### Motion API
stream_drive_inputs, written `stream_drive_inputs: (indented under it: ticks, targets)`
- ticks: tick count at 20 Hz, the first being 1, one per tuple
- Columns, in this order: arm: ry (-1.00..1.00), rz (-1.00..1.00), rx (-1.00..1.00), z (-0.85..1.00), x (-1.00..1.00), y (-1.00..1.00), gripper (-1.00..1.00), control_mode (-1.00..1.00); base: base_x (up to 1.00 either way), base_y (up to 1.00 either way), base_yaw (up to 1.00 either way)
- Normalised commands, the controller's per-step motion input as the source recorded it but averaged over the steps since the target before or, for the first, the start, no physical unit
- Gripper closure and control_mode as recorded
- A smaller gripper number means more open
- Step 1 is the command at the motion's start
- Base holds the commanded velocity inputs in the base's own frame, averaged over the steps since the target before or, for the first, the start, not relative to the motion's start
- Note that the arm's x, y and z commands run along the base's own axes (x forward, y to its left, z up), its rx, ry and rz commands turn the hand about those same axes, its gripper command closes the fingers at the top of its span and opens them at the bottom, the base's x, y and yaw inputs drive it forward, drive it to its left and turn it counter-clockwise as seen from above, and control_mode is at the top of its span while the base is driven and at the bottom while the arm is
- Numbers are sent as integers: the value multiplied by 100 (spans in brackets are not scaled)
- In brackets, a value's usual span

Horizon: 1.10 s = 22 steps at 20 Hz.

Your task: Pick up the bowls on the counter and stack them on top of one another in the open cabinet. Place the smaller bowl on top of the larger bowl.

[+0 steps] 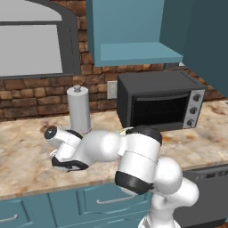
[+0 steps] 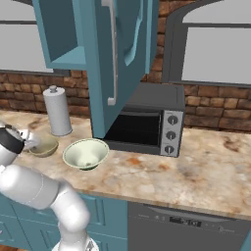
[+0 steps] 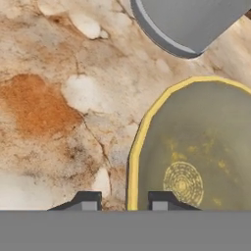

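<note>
- The surface (image 3: 59,108) carries the small bowl (image 3: 196,157); a thin rim pinch could slip, tipping it when lifted.
- The canister (image 3: 186,22) stands near, at twelve o'clock, and could be knocked.
- The hand (image 3: 125,201) straddles the bowl's near rim, fingers (image 3: 162,201) narrowed around it; firm contact unclear.
- The bowl spreads toward two o'clock from the hand.

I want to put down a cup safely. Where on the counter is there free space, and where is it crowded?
Free: the counter right of the toaster oven, and the strip before it. Crowded: the left part, where the canister, the smaller bowl, the larger bowl and the gripper at the small bowl's rim stand close together.
</note>
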Motion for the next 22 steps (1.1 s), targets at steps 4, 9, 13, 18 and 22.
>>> stream_drive_inputs:
  ticks: [4, 9, 13, 18, 22]
  targets:
    - [1, 0, 8, 32, 0, -18, 100, -100, 0, 0, 0]
    - [0, 0, 0, 24, 0, -18, 100, -100, 0, 0, 0]
    - [0, 0, 0, 22, 0, -19, 100, -100, 0, 0, 0]
    - [0, 4, 0, 37, -7, -14, 100, -100, 0, 0, 0]
    - [0, 3, 0, 37, -18, -12, 100, -100, 0, 0, 0]
